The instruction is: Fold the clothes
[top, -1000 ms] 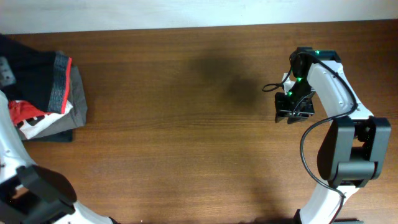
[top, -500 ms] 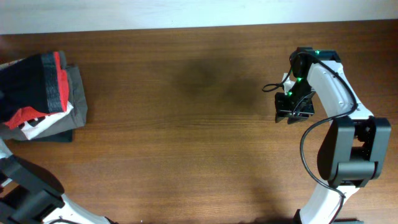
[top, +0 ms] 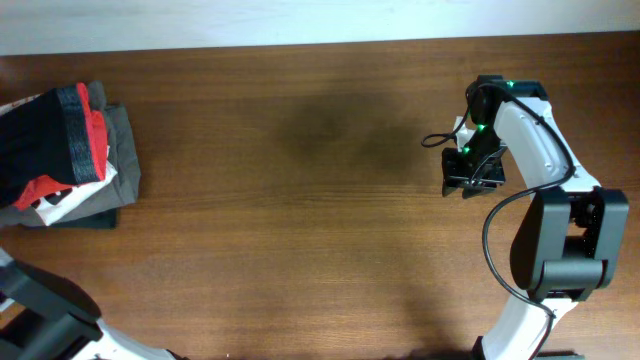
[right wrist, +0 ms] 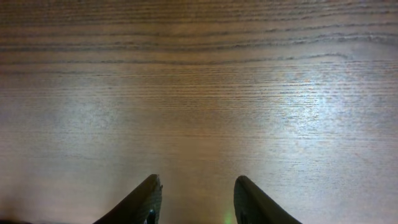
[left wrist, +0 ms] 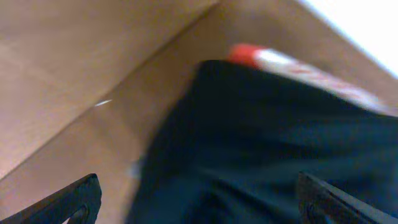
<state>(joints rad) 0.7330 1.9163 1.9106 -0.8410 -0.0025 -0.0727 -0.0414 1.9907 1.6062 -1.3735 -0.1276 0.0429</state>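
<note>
Altogether one pair of pants [top: 35, 140]; left end effector [left wrist: 202, 200], right end effector [right wrist: 196, 200].

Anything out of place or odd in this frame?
Yes. The black pants lie bunched on top of the red T-shirt and the folded grey garments at the far left edge of the table, partly out of the overhead view, not spread for folding. The left wrist picture is blurred.

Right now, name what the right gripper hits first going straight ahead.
The table: the right gripper, jaws open, faces only wood grain, with nothing between. How far off the wood lies is unclear.
</note>
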